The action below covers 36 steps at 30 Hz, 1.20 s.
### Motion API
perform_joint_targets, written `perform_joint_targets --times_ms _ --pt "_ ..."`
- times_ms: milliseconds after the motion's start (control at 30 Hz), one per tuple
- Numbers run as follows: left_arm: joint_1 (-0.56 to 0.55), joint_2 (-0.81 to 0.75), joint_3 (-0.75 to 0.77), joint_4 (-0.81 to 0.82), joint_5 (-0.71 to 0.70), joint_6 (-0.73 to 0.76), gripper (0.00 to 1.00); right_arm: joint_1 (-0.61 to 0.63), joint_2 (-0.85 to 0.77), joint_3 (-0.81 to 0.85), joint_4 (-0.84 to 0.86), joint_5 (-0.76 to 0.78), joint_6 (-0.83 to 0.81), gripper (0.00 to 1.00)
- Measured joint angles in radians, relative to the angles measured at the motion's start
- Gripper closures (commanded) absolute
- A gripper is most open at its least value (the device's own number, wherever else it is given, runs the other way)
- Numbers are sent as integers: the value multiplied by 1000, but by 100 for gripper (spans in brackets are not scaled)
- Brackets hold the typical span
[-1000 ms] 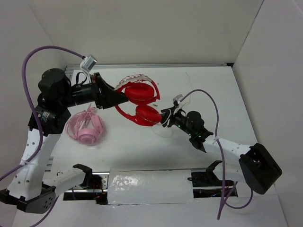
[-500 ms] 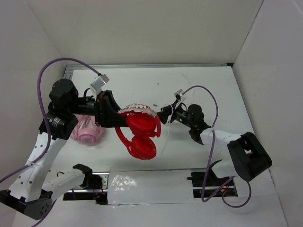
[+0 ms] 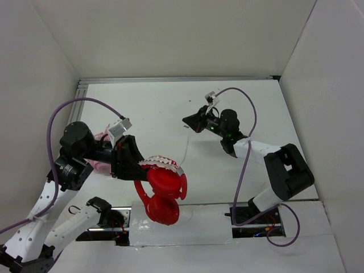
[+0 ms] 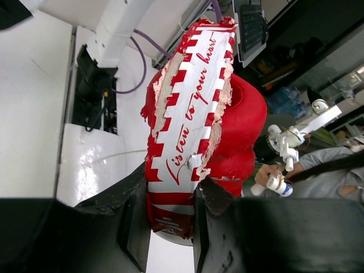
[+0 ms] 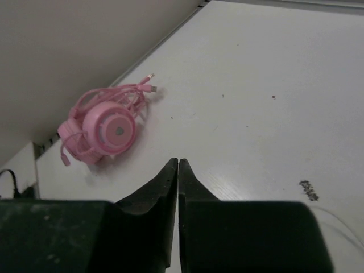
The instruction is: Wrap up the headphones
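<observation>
Where three plain white walls (image 3: pixel 170 34) box it in, a smooth white surface (image 3: pixel 239 96), faintly scuffed.

Left gripper (image 3: pixel 139 165): black fingers (image 4: pixel 133 227) clamped on the headband of the headphones (image 3: pixel 165 185), held at the near edge, the round red padded cups hanging low. The band is striped red and white, its padding cracked, and lettered "Listen to your heart".

Right gripper (image 5: pixel 177 170): tips pressed together mid-surface; whether anything is pinched cannot be told.

Pink headphones (image 5: pixel 105 128): glossy, cord bundled, resting by the left wall, partly hidden behind the left arm.

Thin white cable (image 3: pixel 185 148): runs from the red set towards the right gripper.

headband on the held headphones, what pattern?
White headband with red edge stripes and script; left wrist view.
</observation>
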Motion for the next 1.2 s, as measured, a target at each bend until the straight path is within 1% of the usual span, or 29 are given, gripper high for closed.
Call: perform_joint_targets --times_ms 33,133,167,200,233,267,300,333,367,400,433,467,500,567,633,667,700,800,900,1000,1067,1200 --pt "-2 -2 -12 1 4 -5 100 -2 8 16 -6 0 5 100" --pt "-7 10 -28 -9 6 -7 100 -6 24 56 -31 -5 3 100" --pt "-7 21 -28 -14 5 -7 100 -8 26 68 -48 -10 2 97" --pt "-7 31 -28 -21 -1 -7 100 -10 26 86 -87 -15 -1 90" --pt "-7 37 -28 -28 -10 -6 100 -10 26 111 -135 -15 -2 78" --pt "-9 46 -28 -38 -29 -6 100 -10 26 140 -190 -8 1 76" --pt "-9 53 -28 -50 -50 -5 100 -10 25 167 -251 5 0 68" --pt "-9 57 -28 -60 -69 -4 100 -10 19 195 -323 18 2 53" --pt "-9 57 -28 -68 -88 -3 100 -10 8 209 -385 34 9 42" --pt "-8 56 -28 -74 -104 -2 100 -9 -13 212 -451 52 13 23" --pt "-9 52 -28 -77 -117 -2 100 -6 -39 204 -509 72 25 16" --pt "-9 47 -28 -80 -128 -2 100 -3 -75 189 -573 100 36 13" --pt "-10 42 -28 -84 -137 -1 100 0 -113 169 -638 122 49 11" --pt "-10 33 -28 -88 -149 0 100 6 -182 136 -764 156 90 11" --pt "-11 27 -27 -90 -156 1 100 8 -236 106 -871 179 147 7" --pt "-11 27 -26 -94 -160 2 100 8 -264 79 -913 182 180 2" --pt "-11 27 -23 -100 -166 3 100 8 -287 55 -946 175 211 2" --pt "-11 27 -6 -116 -184 7 100 2 -332 -32 -1010 104 299 0" --pt "-11 30 33 -128 -192 23 100 8 -315 -80 -1045 5 364 0" --pt "-11 44 104 -135 -194 31 100 50 -279 -87 -1057 -69 410 0" --pt "-11 63 170 -134 -192 42 100 85 -259 -81 -1062 -92 430 0" --pt "-12 97 273 -122 -174 52 100 102 -218 -61 -1056 -115 455 0"
